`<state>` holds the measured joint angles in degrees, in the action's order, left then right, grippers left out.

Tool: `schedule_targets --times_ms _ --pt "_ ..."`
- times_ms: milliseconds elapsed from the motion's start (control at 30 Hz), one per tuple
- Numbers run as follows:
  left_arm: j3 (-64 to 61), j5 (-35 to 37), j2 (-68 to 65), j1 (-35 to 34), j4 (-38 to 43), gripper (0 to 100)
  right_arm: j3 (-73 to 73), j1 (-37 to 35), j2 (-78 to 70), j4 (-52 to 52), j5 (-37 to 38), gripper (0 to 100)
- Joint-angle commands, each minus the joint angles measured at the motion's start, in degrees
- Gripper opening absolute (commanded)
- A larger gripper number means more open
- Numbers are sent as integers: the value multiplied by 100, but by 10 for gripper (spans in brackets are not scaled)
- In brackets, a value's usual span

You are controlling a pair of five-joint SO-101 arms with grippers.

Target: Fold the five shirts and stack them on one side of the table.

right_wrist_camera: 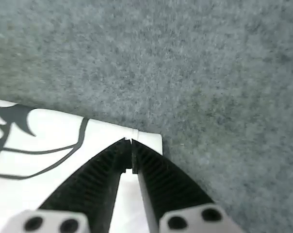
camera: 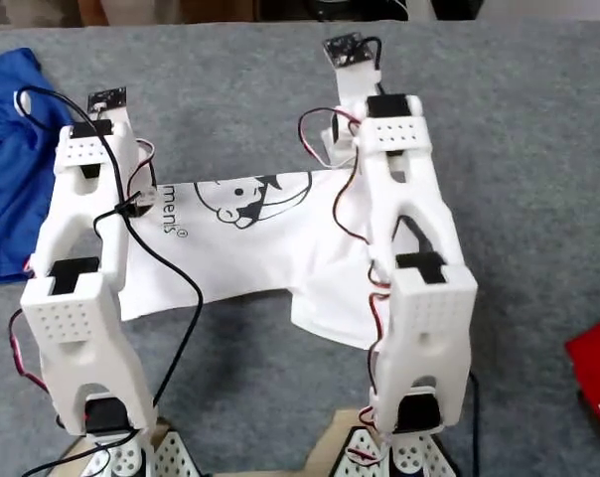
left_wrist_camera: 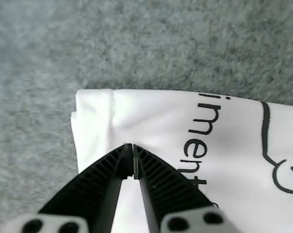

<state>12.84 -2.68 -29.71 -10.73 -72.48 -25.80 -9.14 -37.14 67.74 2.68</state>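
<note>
One white shirt (camera: 242, 243); one blue shirt (camera: 7, 164); one red item (camera: 598, 376); two arms (camera: 81, 298) (camera: 424, 298).

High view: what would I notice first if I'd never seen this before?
The big white shirt with a cartoon drawing, spread in the middle of the table. The left claw and right claw each pinch a far corner of it. A blue shirt lies bunched at the left edge.
</note>
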Motion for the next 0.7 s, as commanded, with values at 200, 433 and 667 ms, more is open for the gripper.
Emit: schedule_targets --times_ms 200,433,667 --pt "-387 35 31 -308 1020 19 -866 444 -1279 -229 316 5" --pt "-413 26 31 -325 1081 19 -1912 708 -1745 -220 325 5" --pt "-396 -53 31 -334 1037 19 -3266 391 -1771 1424 325 5"
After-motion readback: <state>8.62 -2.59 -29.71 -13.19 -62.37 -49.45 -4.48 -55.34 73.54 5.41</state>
